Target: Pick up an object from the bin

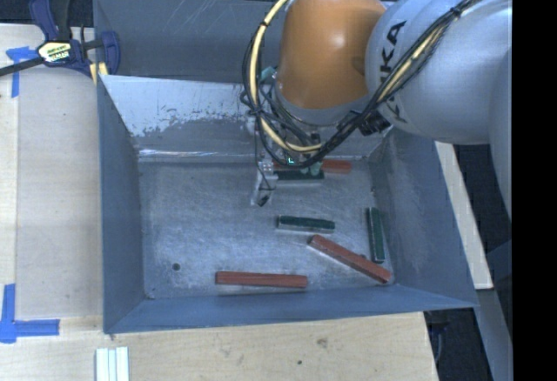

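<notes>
The gripper (pixel 262 190), its state impossible to tell, hangs near a green stick (pixel 305 223), likely light and stiff, best pinched mid-length.

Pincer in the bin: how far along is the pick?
Done: the pincer sits low in the bin, near its back wall. In hand: no thing is visibly held. Left: grasping and lifting. The crosswise dark green stick lies close by, and the long red stick lies untouched by the front wall.
</notes>
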### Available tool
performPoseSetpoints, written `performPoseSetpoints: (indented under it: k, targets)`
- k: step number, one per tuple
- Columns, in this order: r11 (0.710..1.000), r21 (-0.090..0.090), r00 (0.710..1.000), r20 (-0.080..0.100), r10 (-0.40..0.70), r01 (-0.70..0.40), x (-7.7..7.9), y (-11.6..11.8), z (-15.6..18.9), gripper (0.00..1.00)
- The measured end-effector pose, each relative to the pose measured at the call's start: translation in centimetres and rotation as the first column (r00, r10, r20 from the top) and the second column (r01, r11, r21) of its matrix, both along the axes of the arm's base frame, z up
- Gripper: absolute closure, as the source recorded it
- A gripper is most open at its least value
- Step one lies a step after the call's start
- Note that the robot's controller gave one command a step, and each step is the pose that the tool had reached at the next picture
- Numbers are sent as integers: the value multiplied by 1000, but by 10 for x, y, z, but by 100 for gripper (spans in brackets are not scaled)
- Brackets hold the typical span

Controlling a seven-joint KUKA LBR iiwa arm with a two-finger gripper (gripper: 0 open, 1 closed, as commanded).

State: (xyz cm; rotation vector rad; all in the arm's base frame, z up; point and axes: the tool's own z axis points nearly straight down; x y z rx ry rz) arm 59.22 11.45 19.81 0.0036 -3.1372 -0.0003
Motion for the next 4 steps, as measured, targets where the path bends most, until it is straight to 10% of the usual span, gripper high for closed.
performPoseSetpoints:
  k: [2, 3, 4]
  targets:
    - [992, -1, 992, 5, 123, -123, -20, -164, -129, 0]
    - [982, -1, 982, 8, 188, -188, -38, -161, -127, 0]
    - [999, -1, 999, 8, -46, 46, -64, -160, -127, 0]
